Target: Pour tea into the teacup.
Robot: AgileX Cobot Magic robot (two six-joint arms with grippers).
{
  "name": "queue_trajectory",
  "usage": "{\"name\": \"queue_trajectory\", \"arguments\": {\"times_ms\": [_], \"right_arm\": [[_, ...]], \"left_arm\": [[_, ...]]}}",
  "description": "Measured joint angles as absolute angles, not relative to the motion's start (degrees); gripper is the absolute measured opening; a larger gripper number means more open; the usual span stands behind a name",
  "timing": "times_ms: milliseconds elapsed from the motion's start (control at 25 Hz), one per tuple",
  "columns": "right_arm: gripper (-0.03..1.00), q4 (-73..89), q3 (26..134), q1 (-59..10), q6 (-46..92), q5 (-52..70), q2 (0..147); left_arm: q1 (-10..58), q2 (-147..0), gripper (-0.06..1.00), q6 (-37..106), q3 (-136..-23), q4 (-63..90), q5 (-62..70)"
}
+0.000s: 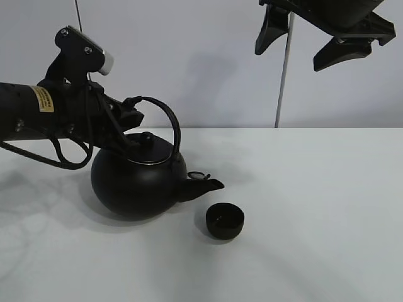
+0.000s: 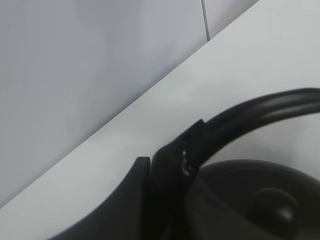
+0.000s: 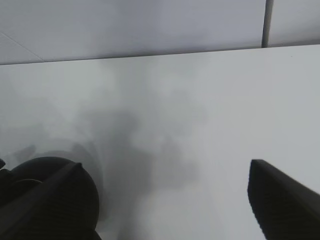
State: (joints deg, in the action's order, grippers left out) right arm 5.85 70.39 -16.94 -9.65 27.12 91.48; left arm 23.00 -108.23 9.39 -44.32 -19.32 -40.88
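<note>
A plain, pale grey-white wall (image 1: 208, 56) fills the upper half of the high view. It is broken only by a thin dark vertical seam (image 1: 281, 94) right of centre and a second fine line (image 1: 77, 16) at the upper left. Below it a smooth white table (image 1: 327, 207) spans the whole lower half, its far edge meeting the wall in a straight horizontal line. The light is soft and even, leaving only faint, blurred grey shadows (image 1: 44, 207) on the table at the left of the frame.
</note>
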Motion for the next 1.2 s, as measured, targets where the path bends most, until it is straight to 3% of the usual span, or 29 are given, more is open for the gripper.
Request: {"name": "queue_trajectory", "arguments": {"times_ms": [1200], "right_arm": [[0.61,5.9,70.4,-16.9,-9.7,27.1,91.5]], "left_arm": [[23.5,-108.6,0.10,13.3,-44.5,-19.8,-40.6]]}}
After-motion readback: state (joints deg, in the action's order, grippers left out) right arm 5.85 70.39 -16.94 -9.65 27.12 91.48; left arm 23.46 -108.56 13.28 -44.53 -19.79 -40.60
